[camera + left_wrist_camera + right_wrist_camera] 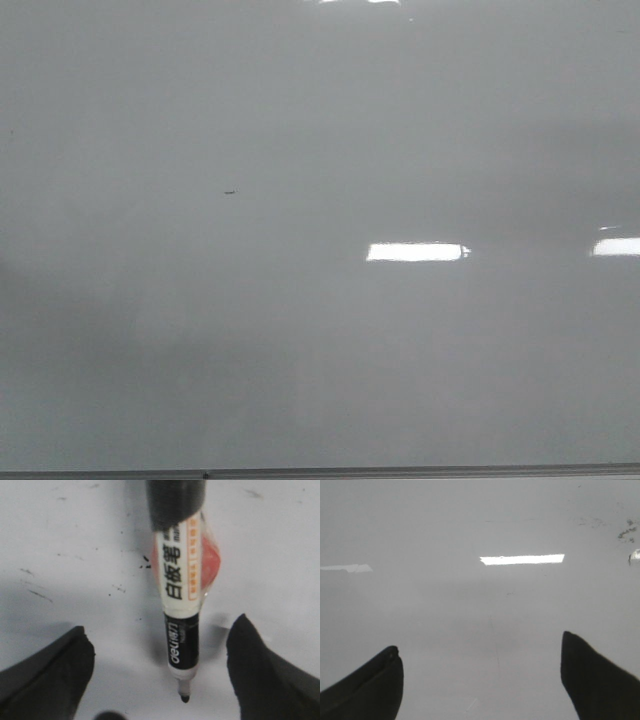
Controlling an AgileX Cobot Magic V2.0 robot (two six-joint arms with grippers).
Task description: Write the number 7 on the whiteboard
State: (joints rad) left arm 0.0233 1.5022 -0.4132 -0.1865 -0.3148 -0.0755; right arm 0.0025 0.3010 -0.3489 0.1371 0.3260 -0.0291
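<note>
The whiteboard [320,340] is a glossy grey-white surface that fills the front view, and neither arm shows there. No number 7 shows in any view. In the left wrist view a white and black marker [181,580] hangs from a dark holder above, its black tip [185,698] pointing at the whiteboard [75,540]. I cannot tell whether the tip touches. My left gripper [161,625] is open, its fingers wide apart on either side of the marker without touching it. My right gripper [479,641] is open and empty over bare whiteboard [480,605].
A thin grey metal edge [400,470] runs along the board's bottom. Bright light reflections [415,252] lie right of centre. A tiny dark speck [230,192] sits left of centre. Old dark smudges [145,562] mark the board beside the marker, and more smudges [625,530] show in the right wrist view.
</note>
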